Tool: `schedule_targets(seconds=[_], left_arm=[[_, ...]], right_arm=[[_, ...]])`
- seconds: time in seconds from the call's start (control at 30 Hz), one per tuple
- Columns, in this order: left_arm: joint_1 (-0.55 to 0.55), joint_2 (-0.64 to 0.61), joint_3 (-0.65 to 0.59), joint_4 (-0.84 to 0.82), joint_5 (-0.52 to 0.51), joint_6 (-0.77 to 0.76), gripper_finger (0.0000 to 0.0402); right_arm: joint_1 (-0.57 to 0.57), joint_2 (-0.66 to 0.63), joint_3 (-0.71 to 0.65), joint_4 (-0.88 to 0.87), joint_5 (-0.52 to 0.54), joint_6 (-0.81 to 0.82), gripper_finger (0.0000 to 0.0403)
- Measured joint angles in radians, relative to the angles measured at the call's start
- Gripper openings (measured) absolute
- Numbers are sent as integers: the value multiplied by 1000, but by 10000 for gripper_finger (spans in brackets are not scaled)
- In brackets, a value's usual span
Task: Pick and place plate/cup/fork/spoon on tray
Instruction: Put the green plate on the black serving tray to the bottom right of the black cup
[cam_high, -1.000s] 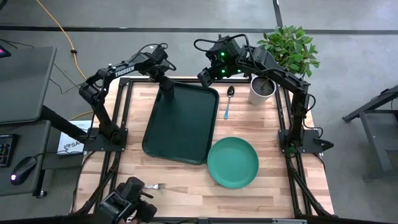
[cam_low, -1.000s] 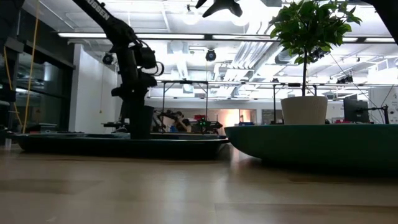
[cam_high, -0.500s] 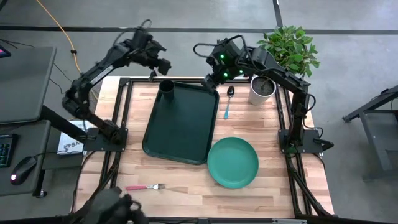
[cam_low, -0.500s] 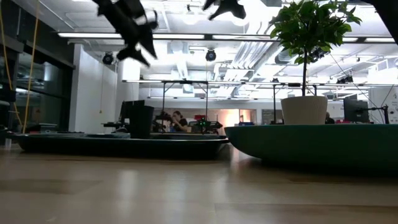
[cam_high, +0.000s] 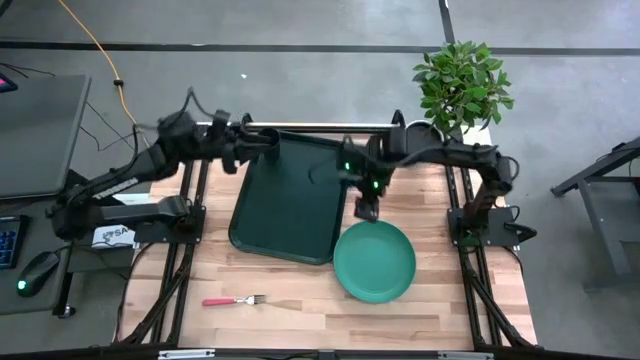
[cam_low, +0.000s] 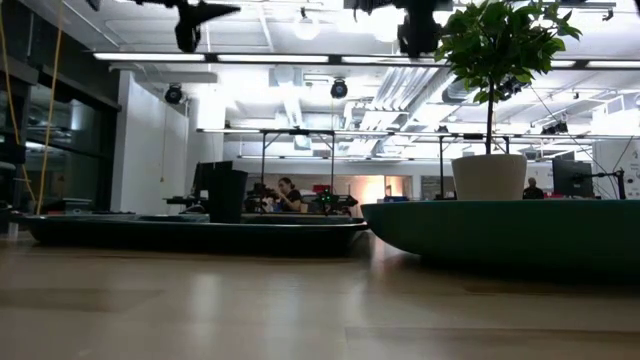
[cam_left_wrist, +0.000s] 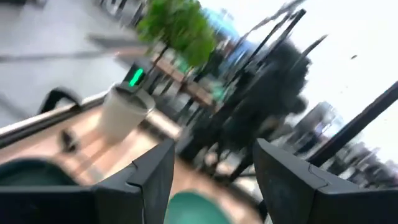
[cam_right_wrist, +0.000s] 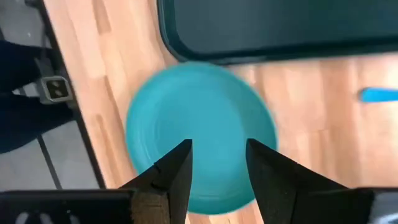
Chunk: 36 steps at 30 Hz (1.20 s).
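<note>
The dark green tray (cam_high: 290, 200) lies mid-table. The dark cup (cam_high: 268, 144) stands upright in the tray's far left corner and also shows in the low view (cam_low: 228, 195). The teal plate (cam_high: 374, 261) lies flat on the table by the tray's near right corner. The pink-handled fork (cam_high: 232, 300) lies near the front left edge. My right arm hides the spoon from above; its blue handle (cam_right_wrist: 379, 94) shows in the right wrist view. My right gripper (cam_high: 363, 208) is open and high over the plate's far rim (cam_right_wrist: 199, 134). My left gripper (cam_high: 248, 150) is open and high, left of the cup.
A white pot with a green plant (cam_high: 455, 85) stands at the table's far right corner. Bare wood lies between the fork and the plate and along the near edge. A person shows far off in the room behind the table (cam_low: 288, 192).
My left gripper has left the cup and risen; the cup stays upright in the tray's corner. My right gripper has swung from the far edge toward the near edge, to over the plate's far rim.
</note>
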Motion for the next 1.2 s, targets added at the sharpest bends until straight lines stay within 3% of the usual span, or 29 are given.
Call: schedule_targets(seconds=[0.2, 0.4, 0.5, 0.73, 0.93, 1.2], left_arm=[[-94, -86, -82, 155, -107, -27, 202], [-124, -87, -82, 155, -117, -16, 202], [-134, -81, -82, 155, -117, -22, 202], [-141, -76, -82, 153, -117, -24, 202], [-141, -76, -82, 153, -117, -24, 202], [-141, -76, -82, 153, -117, -24, 202]], right_arm=[[32, -245, -510, 293, -52, 206, 140], [24, -446, -871, 490, 94, 562, 140], [27, -492, -996, 538, 110, 691, 140], [65, -500, -1168, 726, 119, 778, 140], [77, -500, -1218, 753, 193, 809, 140], [89, -499, -1263, 834, 160, 810, 134]])
